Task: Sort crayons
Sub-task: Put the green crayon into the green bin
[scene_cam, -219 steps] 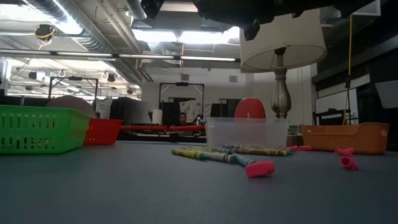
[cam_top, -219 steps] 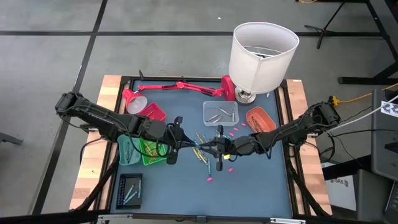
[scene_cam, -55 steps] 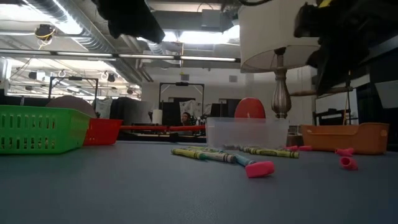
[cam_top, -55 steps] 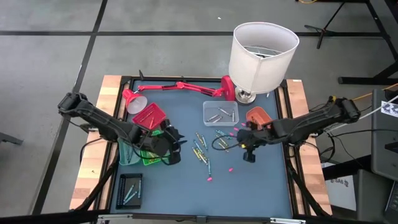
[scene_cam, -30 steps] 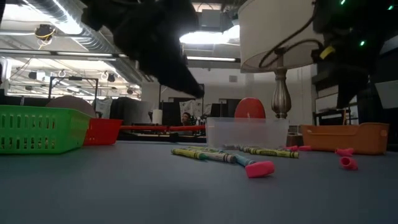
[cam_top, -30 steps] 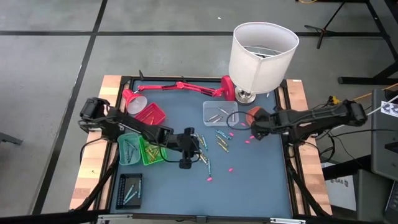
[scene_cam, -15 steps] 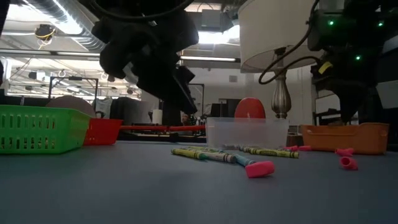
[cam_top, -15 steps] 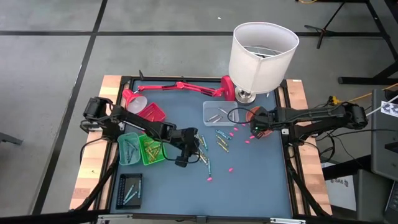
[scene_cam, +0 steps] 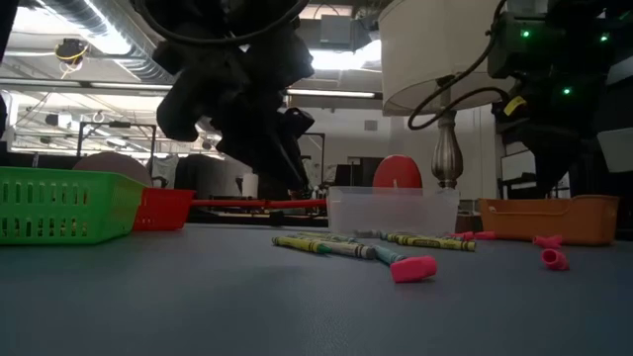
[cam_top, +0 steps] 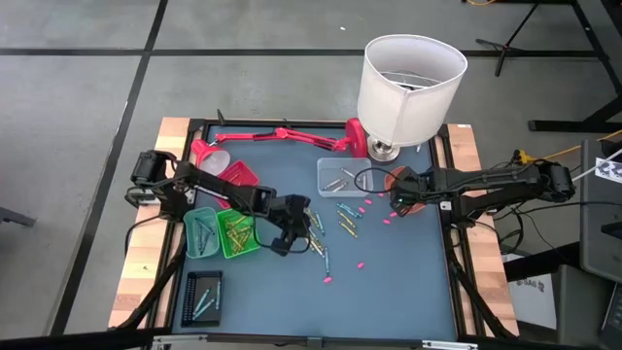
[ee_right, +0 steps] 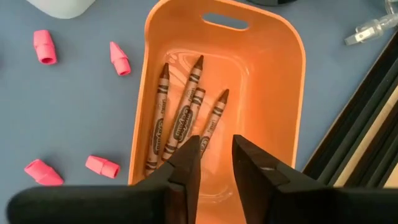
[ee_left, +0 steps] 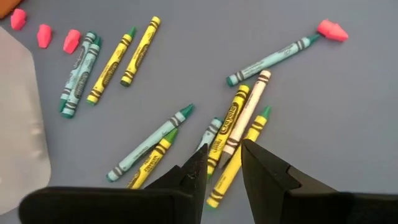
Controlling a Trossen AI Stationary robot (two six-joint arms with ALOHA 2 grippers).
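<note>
Hovering left hand (ee_left: pixel 222 163) parted over crayons (ee_left: pixel 233 127).

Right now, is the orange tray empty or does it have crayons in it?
Not empty. The orange tray holds four brown crayons lying on its floor, seen past the right tool, which hangs over it.

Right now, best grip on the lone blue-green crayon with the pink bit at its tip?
Grip the blue-green crayon mid-wrapper from above, left tool closing across its width. It lies flat and alone, sides clear there; the pink bit crowds one tip and the white crayon sits near the other.
</note>
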